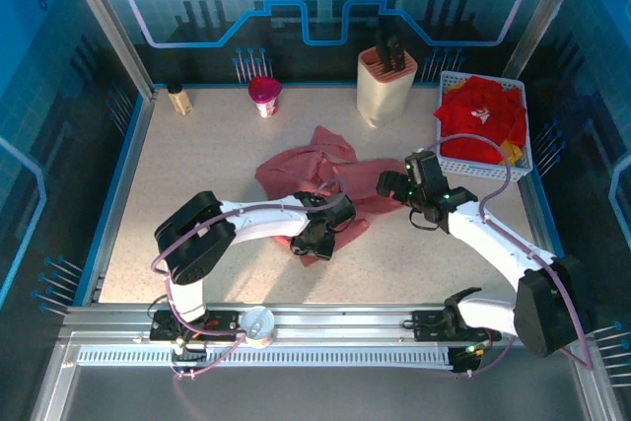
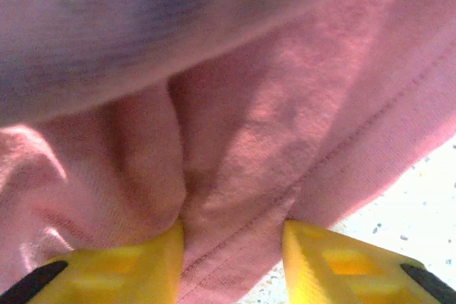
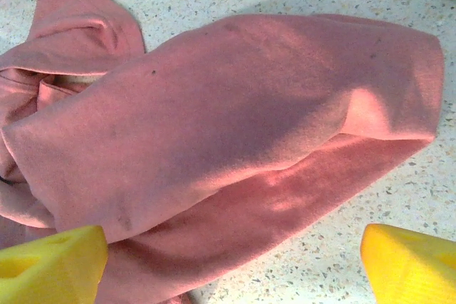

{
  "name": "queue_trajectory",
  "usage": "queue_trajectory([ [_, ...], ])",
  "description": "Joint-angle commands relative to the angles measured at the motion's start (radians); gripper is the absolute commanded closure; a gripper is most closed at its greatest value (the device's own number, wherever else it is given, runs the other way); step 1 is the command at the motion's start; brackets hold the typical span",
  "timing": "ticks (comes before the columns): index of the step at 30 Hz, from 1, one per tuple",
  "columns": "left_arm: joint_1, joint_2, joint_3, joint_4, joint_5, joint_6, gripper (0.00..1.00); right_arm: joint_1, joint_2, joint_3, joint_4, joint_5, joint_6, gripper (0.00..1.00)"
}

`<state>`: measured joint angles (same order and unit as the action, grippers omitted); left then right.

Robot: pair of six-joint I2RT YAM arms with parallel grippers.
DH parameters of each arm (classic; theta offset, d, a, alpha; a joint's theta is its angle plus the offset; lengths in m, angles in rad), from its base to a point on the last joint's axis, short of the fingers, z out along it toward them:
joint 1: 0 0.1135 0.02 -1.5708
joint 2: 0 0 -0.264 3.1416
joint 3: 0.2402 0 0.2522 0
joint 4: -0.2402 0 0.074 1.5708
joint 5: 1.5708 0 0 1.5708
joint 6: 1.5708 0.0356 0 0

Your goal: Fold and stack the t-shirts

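Observation:
A dusty pink t-shirt (image 1: 306,170) lies crumpled in the middle of the table. My left gripper (image 1: 320,234) is down at its near edge. In the left wrist view the yellow fingers (image 2: 142,261) stand apart on either side of a hemmed fold of the pink t-shirt (image 2: 285,119); the left gripper (image 2: 234,247) is closing but not yet shut on it. My right gripper (image 1: 394,184) hovers over the shirt's right side. In the right wrist view that gripper (image 3: 235,254) stands wide open above the pink t-shirt (image 3: 235,119), holding nothing. Red t-shirts (image 1: 478,120) with a bit of yellow are piled in the basket.
The white mesh basket (image 1: 523,160) stands at the back right. A cream knife block (image 1: 386,86), a pink cup (image 1: 264,96) and a small bottle (image 1: 178,99) line the back edge. A round tin (image 1: 258,324) sits by the left arm's base.

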<state>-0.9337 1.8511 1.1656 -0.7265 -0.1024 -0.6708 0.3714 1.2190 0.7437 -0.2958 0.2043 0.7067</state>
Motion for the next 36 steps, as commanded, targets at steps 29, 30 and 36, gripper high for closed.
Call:
queue_trajectory([
  [29,0.007,-0.557,-0.238,-0.425,0.102,0.092,0.75,-0.038,0.099,0.068,-0.009,-0.035,-0.016,0.08],
  [30,0.018,-0.553,-0.232,-0.431,0.092,0.092,0.68,-0.039,0.111,0.077,-0.008,-0.041,-0.024,0.09],
  [36,0.174,-0.524,-0.113,-0.356,0.098,0.154,0.53,-0.037,0.243,0.177,0.022,-0.198,-0.131,0.11],
])
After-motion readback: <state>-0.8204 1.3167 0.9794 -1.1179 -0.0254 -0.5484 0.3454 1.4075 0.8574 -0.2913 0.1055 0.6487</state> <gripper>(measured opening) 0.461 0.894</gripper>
